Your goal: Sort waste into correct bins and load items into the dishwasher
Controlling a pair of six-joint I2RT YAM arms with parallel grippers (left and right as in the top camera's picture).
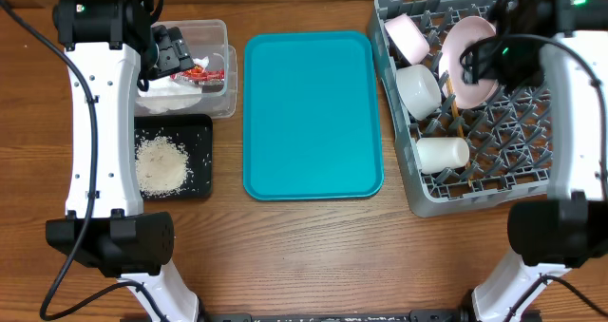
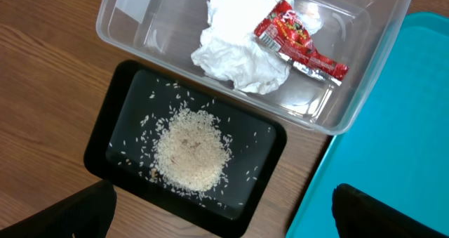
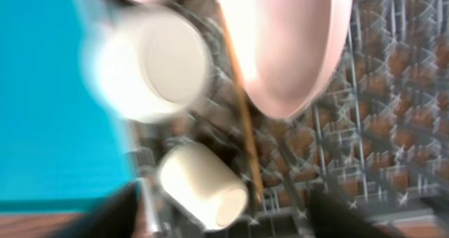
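- Now my right jaws are hanging open by the plate (image 1: 470, 32).
- Lifting straight up is sparing the chopsticks (image 3: 242, 126), I reckon.
- Left jaws are idling open.

Right of the teal rectangular serving tray (image 1: 313, 113), the right arm (image 1: 581, 104) covers the far side of the square grey plastic lattice dish rack (image 1: 494, 159). The right wrist view is blurred, smearing the small white cup (image 3: 203, 185) and round white bowl (image 3: 151, 69). Left of the tray, the left arm (image 1: 100, 123) hides part of the clear plastic rectangular tub (image 1: 217, 86).
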